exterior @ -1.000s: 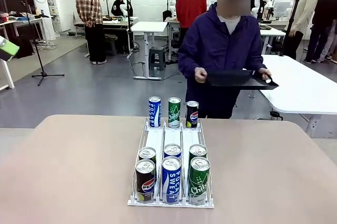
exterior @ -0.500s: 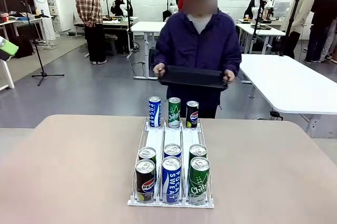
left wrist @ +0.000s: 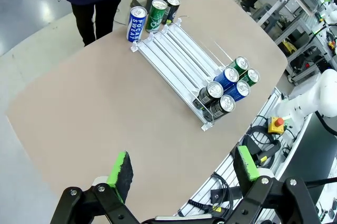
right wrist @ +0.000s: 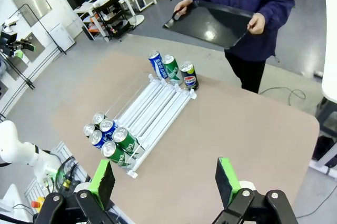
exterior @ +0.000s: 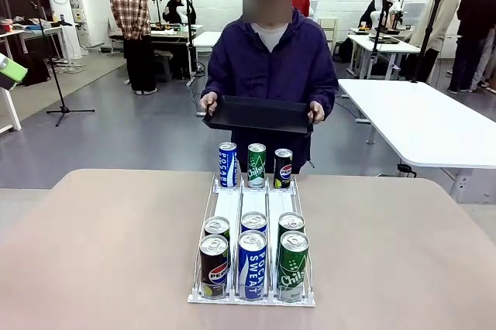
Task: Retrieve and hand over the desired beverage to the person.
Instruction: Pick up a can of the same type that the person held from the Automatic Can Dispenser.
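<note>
The person (exterior: 268, 59) in a dark purple jacket stands at the far side of the table, holding a black tray (exterior: 260, 114) in both hands. A white three-lane rack (exterior: 253, 204) lies mid-table. At its far end stand a blue Pocari can (exterior: 227, 164), a green can (exterior: 256, 165) and a Pepsi can (exterior: 283, 168). Several more cans (exterior: 253, 254) crowd its near end. Nothing marks which beverage is desired. My left gripper (left wrist: 184, 166) hangs open high above the table, and my right gripper (right wrist: 165, 178) is likewise open and empty.
The tan table (exterior: 101, 245) has rounded corners and bare room on both sides of the rack. A white table (exterior: 418, 117) stands behind to the right. Other people and workbenches are far back in the room.
The person has walked from the right to the middle behind the table, carrying the tray. The cans and both grippers have not moved.
</note>
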`<state>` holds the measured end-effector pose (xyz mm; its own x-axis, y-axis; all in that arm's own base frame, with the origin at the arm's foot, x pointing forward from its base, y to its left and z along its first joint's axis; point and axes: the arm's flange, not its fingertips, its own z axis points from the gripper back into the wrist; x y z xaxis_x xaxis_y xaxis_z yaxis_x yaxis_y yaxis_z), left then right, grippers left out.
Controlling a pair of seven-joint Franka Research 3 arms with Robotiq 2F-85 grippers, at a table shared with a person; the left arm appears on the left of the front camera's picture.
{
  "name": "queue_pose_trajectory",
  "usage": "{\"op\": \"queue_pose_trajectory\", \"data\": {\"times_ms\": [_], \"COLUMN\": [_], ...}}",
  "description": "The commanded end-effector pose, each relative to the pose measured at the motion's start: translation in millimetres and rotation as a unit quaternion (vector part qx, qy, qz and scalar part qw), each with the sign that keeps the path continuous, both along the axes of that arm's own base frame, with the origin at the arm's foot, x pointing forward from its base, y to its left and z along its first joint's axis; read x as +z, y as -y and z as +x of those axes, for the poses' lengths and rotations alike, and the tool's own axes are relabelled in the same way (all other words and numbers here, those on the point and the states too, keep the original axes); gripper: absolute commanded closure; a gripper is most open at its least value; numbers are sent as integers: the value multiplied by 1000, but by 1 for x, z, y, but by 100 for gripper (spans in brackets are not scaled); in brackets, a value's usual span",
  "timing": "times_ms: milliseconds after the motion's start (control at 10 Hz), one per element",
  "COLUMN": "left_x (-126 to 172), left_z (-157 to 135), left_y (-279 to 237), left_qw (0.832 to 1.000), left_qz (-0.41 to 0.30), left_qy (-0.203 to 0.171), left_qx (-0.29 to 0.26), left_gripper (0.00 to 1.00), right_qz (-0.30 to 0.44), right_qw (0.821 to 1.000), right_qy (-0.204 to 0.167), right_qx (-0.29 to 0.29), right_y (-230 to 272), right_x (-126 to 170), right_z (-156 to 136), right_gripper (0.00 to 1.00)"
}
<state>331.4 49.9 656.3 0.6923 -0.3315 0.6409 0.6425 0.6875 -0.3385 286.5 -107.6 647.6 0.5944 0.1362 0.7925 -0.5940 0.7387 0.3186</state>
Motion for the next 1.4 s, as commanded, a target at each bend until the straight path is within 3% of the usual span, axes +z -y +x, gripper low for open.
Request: {"op": "queue_pose_trajectory", "data": {"times_ms": [0,1300], "left_x": [2,2], "left_z": [-1,-1], "left_y": [-2,-2], "left_qw": [1000,1000], "left_qz": [0,0], "left_qy": [2,2], "left_qx": [-6,-6], "left_gripper": [0,0], "right_qz": [9,9], "right_qw": [1000,1000], "right_qy": [8,8], "right_qx": [8,8], "right_y": [-3,-3], "right_x": [-1,-1], "right_z": [2,2], "right_gripper": [0,0]}}
